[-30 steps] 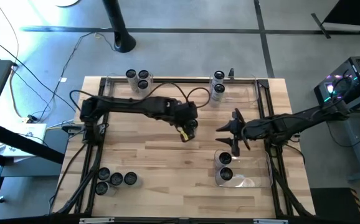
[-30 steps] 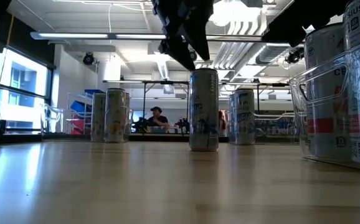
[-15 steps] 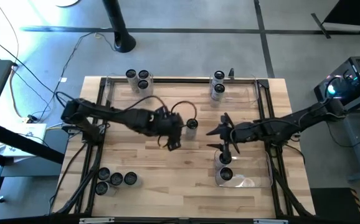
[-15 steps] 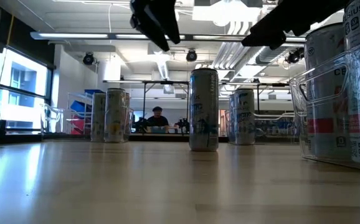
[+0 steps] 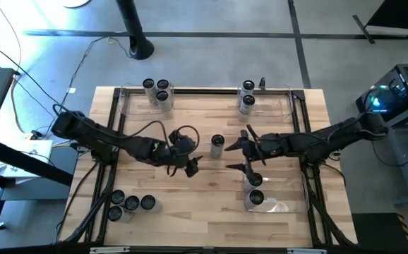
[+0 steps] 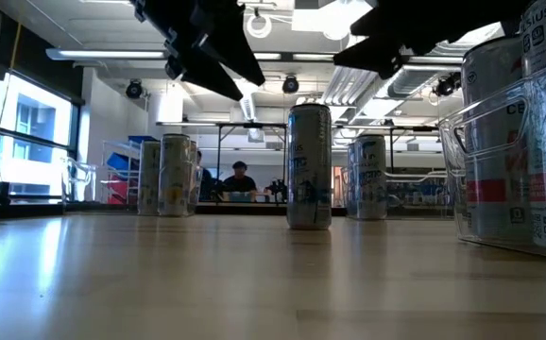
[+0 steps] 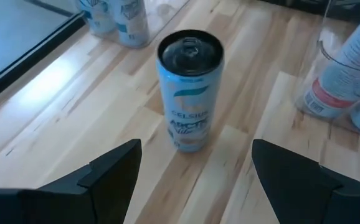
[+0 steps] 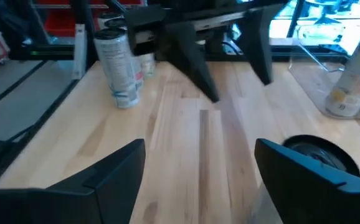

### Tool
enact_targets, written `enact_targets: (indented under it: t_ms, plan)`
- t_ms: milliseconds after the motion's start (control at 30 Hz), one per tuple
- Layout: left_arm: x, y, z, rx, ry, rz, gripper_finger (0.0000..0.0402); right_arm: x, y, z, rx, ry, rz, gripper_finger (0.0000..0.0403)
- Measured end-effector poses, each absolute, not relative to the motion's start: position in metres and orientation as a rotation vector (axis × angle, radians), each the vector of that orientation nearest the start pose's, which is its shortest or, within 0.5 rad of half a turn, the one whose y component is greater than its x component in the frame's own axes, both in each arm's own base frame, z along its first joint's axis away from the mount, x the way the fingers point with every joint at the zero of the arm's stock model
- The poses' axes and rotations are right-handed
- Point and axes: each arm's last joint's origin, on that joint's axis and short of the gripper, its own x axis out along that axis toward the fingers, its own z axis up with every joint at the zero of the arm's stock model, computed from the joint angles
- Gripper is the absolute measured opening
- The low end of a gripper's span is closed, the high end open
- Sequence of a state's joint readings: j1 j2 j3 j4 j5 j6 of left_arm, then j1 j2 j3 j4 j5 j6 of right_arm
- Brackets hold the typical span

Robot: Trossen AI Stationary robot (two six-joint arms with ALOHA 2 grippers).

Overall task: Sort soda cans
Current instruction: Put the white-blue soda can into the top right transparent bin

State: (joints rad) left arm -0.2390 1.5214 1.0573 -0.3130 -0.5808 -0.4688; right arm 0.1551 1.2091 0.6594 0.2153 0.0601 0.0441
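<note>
One soda can (image 5: 217,144) stands upright and alone on its base in the middle of the table. It also shows in the left wrist view (image 7: 189,87) and the low view (image 6: 309,165). My left gripper (image 5: 194,156) is open and empty just left of it, and the can lies ahead of its fingers (image 7: 197,146). My right gripper (image 5: 245,150) is open and empty just right of the can and higher than its top. The can's dark top (image 8: 320,155) shows beside one of that gripper's fingers.
Three cans stand in the clear far-left bin (image 5: 135,100), and two more in the far-right bin (image 5: 278,106). Two cans stand in the near-right bin (image 5: 282,204), just under my right arm. Several cans (image 5: 130,203) stand at the near left. Bare wood lies near the middle.
My left gripper has drawn back from the lone can toward the table's left and slightly near, leaving the can standing where it was. My right gripper has moved from above the near-right bin toward the table's left, up to the can.
</note>
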Motion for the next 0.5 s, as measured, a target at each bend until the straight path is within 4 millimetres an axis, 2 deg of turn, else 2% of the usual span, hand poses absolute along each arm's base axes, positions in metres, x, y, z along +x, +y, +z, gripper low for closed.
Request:
enact_targets:
  t_ms: [267, 333, 500]
  plan:
    - [0.318, -0.062, 0.235, -0.134, 0.600, 0.523, 0.0300, 0.287, 0.022, 0.245, -0.006, 0.358, -0.091, 0.0299]
    - [0.322, -0.062, 0.234, -0.134, 0.579, 0.520, 0.0300, 0.297, 0.018, 0.242, -0.013, 0.394, -0.126, 0.0299]
    - [0.339, -0.060, 0.214, -0.072, 0.590, 0.509, 0.0300, 0.313, 0.011, 0.236, -0.022, 0.501, -0.199, 0.0299]
